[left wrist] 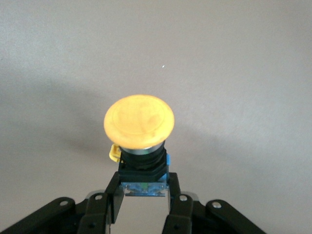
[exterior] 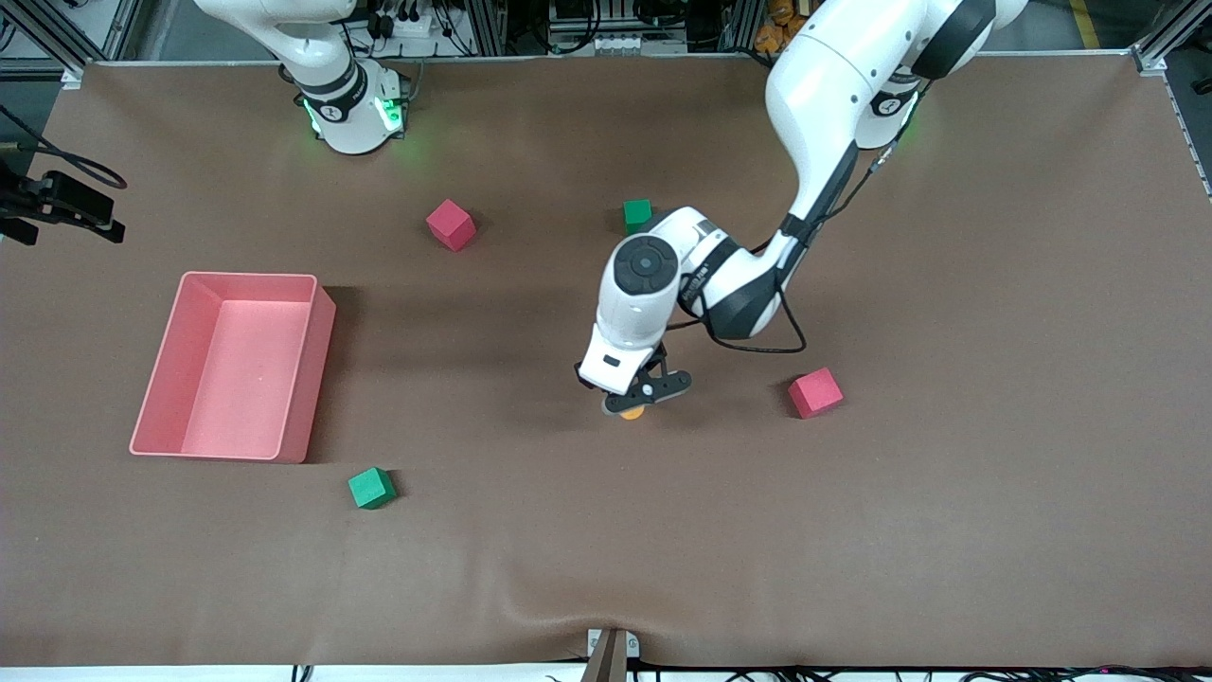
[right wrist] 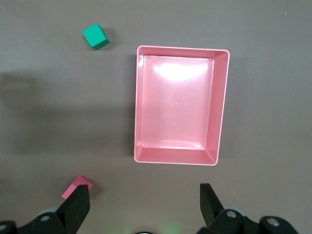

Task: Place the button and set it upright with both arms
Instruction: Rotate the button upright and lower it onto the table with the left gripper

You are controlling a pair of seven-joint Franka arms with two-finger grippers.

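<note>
Our left end effector [exterior: 636,398] hangs over the middle of the brown desk [exterior: 947,530], its fingers [left wrist: 115,195] clamped on the bluish base of the push-button [left wrist: 140,127], whose orange cap faces the wrist camera. Our right end effector [right wrist: 144,202], fingers apart and holding nothing, waits high over the pink bin [right wrist: 180,105] at the right arm's end of the desk.

To do this step well, we judge that the button should be lowered slowly until it touches the cloth, kept square in the grip so it does not twist, and released only once it is settled; the wide cap will want to tip or roll it.

Room is generous. The desk under the button lies bare. A red cube [exterior: 815,392] sits beside the spot toward the left arm's end, a green cube [exterior: 371,488] nearer the camera by the bin, and another red cube [exterior: 451,224] and a green cube [exterior: 637,214] farther back. All desk edges are well apart from the work.
</note>
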